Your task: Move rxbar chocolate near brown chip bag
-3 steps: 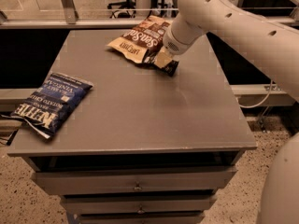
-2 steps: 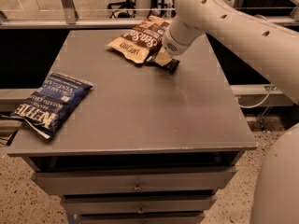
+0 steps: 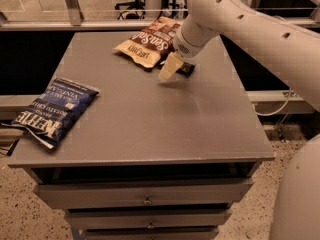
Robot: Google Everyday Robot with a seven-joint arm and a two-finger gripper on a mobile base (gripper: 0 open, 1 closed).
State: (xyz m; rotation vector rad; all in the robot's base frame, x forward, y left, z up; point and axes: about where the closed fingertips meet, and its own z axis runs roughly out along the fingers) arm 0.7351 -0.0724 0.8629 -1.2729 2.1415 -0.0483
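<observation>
The brown chip bag [image 3: 150, 43] lies at the back of the grey table [image 3: 150, 119], its cream-tan end pointing front-left. The rxbar chocolate [image 3: 186, 68], small and black, lies flat on the table just right of the bag's front end, partly hidden by my wrist. My gripper [image 3: 175, 70] hangs from the white arm right at the bar. It is open, with one cream finger [image 3: 168, 68] just left of the bar and not touching it. The other finger is hidden.
A blue Kettle chip bag [image 3: 52, 111] lies at the table's left edge, partly overhanging it. Drawers [image 3: 145, 199] sit under the table top. My white arm spans the right side of the view. A railing runs behind the table.
The cream finger has drawn away to the left of the rxbar, which now lies free on the table beside the brown bag. The bags have not moved.
</observation>
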